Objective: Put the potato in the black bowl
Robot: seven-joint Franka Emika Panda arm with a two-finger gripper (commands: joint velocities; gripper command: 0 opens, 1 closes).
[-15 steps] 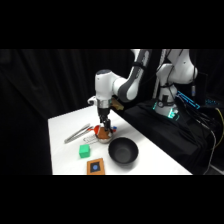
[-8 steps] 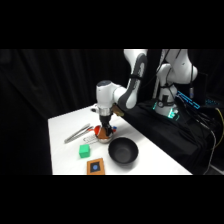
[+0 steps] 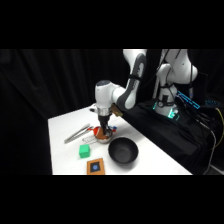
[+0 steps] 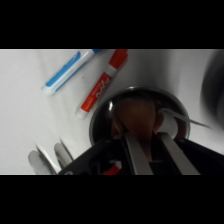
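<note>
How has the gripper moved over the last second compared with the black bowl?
Yes. The gripper has come down toward the table, left of the black bowl, onto the potato.

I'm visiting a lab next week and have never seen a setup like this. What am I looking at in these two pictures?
This is a white robot arm working at a white table. The side view comes from a fixed camera beside the table. The wrist view comes from a camera on the arm itself, looking down past its end effector.

On the table lie metal tongs, a green cube, a brown square block, a black bowl and a smaller silver bowl. The wrist view also shows a blue pen and a red pen.

The end effector reaches down into the silver bowl, where a reddish-brown potato sits. Whether it grips the potato I cannot tell.
</note>
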